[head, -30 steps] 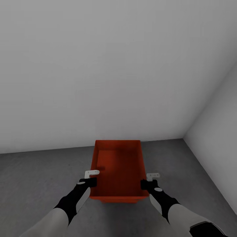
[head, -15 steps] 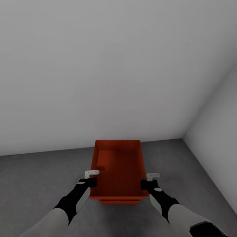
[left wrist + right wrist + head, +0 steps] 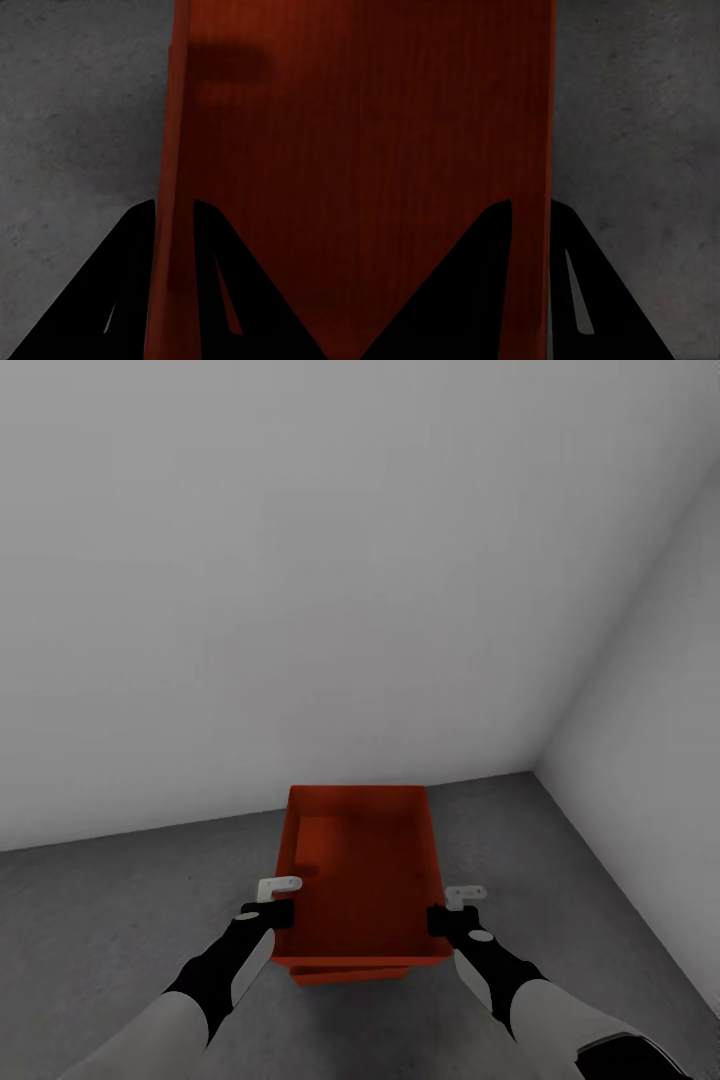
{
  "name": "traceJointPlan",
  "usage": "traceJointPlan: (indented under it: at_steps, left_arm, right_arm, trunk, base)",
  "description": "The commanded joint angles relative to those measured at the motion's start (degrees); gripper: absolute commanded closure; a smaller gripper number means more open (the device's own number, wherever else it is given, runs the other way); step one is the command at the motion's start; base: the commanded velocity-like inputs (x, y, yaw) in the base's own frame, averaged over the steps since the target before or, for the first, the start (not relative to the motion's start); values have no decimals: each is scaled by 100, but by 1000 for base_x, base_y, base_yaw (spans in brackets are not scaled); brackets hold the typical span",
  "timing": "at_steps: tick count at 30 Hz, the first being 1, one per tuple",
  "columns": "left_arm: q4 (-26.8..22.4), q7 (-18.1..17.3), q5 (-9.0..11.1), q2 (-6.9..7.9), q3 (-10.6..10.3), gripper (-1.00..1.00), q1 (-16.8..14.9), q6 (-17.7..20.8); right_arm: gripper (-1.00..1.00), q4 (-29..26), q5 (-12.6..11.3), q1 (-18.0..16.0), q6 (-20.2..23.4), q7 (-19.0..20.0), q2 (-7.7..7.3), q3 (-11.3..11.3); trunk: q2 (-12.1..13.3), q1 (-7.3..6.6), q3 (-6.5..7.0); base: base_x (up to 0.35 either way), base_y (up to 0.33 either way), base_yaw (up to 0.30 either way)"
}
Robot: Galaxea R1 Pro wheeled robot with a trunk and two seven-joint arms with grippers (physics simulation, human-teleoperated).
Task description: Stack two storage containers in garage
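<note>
Now we carry one storage container into the garage, our left gripper and right gripper each with jaws clamped over a long side wall near the rim — the wrist views show a wall pinched between the fingers. Just under its near edge a second orange-red edge peeks out; whether that is the other container we cannot tell. We judge the next move is lowering squarely. Ahead the dark concrete floor lies open, with the pale back wall beyond and the side wall near on our right.
</note>
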Motion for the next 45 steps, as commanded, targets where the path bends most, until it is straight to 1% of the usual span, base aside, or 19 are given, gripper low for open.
traceJointPlan:
  at_steps: [1, 12, 24, 45]
  left_arm:
    - [-23, 85, -111, 50, 95, 100, -7, -447]
    - [-23, 85, -112, 50, 98, 100, -7, -447]
    - [-23, 85, -113, 50, 98, 100, -7, -447]
    - [-16, 93, -110, 50, 99, 100, -7, -447]
  right_arm:
    - [100, 20, -84, -2, -28, -37, -37, -21]
    - [100, 20, -92, -2, -28, -36, -37, -20]
    - [100, 20, -88, -2, -27, -37, -40, -22]
    - [100, 20, -85, -2, -28, -37, -40, -21]
  trunk:
    - [-11, 3, -10]
    - [-11, 3, -9]
    - [-11, 3, 24]
    - [-11, 3, 26]
  base:
    - [0, 0, -12]
    - [0, 0, -1]
    - [0, 0, 129]
    - [0, 0, 4]
